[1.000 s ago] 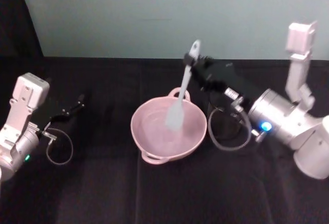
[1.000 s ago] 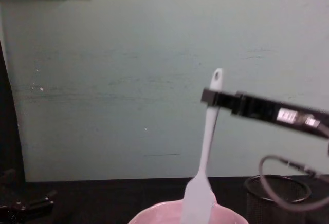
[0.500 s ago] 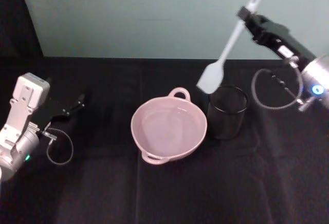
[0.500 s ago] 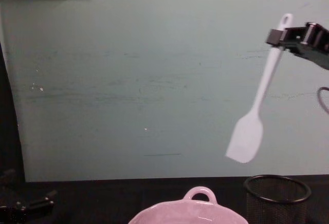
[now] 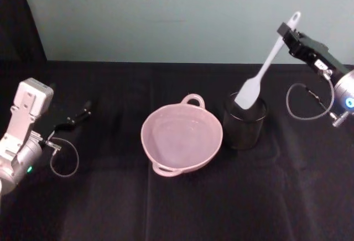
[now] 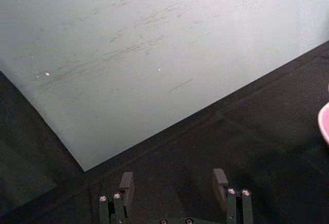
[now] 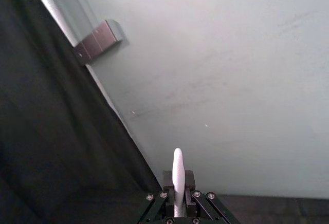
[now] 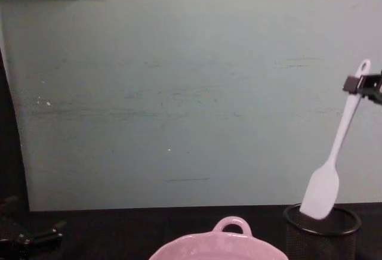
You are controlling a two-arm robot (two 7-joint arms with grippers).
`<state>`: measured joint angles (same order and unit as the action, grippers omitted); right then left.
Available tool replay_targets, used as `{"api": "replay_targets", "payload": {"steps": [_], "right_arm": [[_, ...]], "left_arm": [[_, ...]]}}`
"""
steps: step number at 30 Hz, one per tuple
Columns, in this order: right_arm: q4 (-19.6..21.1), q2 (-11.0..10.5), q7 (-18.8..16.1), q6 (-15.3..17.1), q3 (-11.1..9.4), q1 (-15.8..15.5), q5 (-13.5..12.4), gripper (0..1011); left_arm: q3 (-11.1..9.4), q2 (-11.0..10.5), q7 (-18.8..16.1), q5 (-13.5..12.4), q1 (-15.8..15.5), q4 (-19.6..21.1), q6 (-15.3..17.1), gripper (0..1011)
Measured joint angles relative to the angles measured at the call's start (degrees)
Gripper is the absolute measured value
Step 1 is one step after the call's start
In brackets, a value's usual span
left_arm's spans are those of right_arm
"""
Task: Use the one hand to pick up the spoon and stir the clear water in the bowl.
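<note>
The pale pink bowl is sitting near the middle of the black-covered table, one loop handle facing the near edge and the other the far edge. The water in it is barely showing against the pink. Just beside the bowl, toward the table's right edge, a black wire-mesh cup is standing upright. The right gripper is hanging raised above the table's far right part, its jaws clamping the white spoon just below the hole at the handle tip. The spoon is slanting down, its broad end reaching the cup's rim; contact cannot be judged. The left gripper is resting low near the table's left edge, fingers parted and holding nothing. No readable writing is showing.
</note>
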<state>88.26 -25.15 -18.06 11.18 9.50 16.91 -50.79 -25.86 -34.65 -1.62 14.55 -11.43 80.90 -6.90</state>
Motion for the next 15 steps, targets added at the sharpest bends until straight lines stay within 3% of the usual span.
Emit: {"api": "replay_targets", "payload": {"steps": [15], "right_arm": [[-7.9, 0.4, -2.0, -2.4, 4.4, 2.1, -0.6, 114]], "left_arm": [[0.0, 0.0, 0.0, 0.0, 0.0, 0.0, 0.0, 1011]]}}
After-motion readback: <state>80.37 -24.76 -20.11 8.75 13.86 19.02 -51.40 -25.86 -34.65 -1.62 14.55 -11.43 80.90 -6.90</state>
